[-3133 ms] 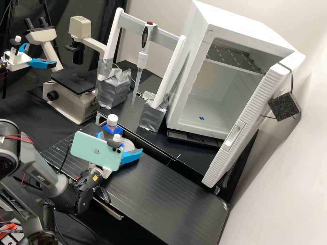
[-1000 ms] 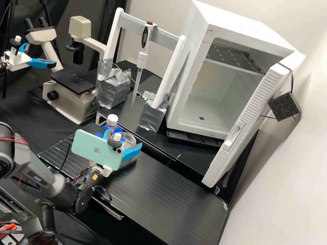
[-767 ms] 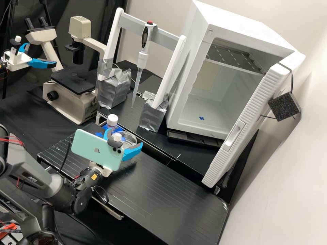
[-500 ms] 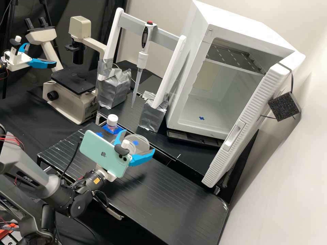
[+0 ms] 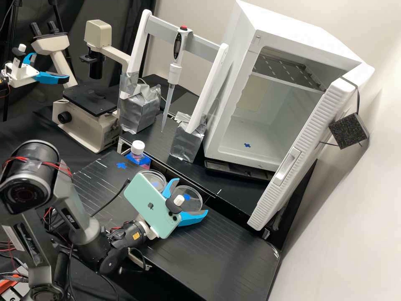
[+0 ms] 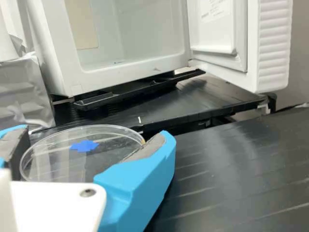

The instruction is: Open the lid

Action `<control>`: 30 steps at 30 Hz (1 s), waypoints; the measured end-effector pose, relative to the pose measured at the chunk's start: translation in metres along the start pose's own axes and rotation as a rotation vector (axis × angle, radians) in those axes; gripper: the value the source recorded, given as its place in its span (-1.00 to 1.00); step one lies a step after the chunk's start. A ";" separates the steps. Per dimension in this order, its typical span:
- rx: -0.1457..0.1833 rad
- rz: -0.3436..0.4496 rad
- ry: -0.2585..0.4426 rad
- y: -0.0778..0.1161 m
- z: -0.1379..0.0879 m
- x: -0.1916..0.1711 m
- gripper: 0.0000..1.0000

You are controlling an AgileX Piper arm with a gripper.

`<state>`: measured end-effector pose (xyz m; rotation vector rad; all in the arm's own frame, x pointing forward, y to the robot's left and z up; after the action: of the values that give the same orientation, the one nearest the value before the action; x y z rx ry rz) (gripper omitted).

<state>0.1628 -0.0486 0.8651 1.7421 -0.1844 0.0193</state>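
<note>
The clear round lid [image 5: 193, 203] is gripped by the jaws of the gripper [image 5: 192, 195], held over the black counter [image 5: 225, 238] near its back edge. The clear dish [image 5: 159, 178] is left beside it, near a white-capped bottle [image 5: 138, 148].

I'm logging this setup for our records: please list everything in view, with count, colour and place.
Lid: one, clear, held in the jaws
Dish: one, clear, behind the phone
Bottle: one, white cap, blue wrap, behind the dish
Pipette: one, white, on the stand
Stand: one, white and grey, left of the incubator
Blocks: two, silver, at the stand's feet
Microscope: one, cream and black, left
Incubator: one, white, right
Box: one, black, beside its door
Bench: one, black, centre
Phone: one, mint, on the arm
Arm: one, dark grey, lower left
Grippers: two, white, blue jaws, one at the arm's end, one at upper left
</note>
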 end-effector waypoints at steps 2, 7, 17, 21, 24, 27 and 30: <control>-0.012 -0.004 -0.004 -0.001 0.001 0.001 1.00; -0.052 0.008 -0.006 -0.002 0.001 0.002 1.00; -0.095 0.049 -0.022 -0.001 0.000 0.004 1.00; -0.094 0.050 -0.023 -0.003 0.000 0.002 1.00; -0.101 0.055 -0.018 -0.003 -0.003 -0.001 1.00; -0.109 0.065 -0.006 -0.003 -0.007 -0.005 1.00; -0.088 0.093 0.010 0.000 -0.013 -0.010 1.00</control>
<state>0.1542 -0.0347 0.8665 1.6448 -0.2550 0.0870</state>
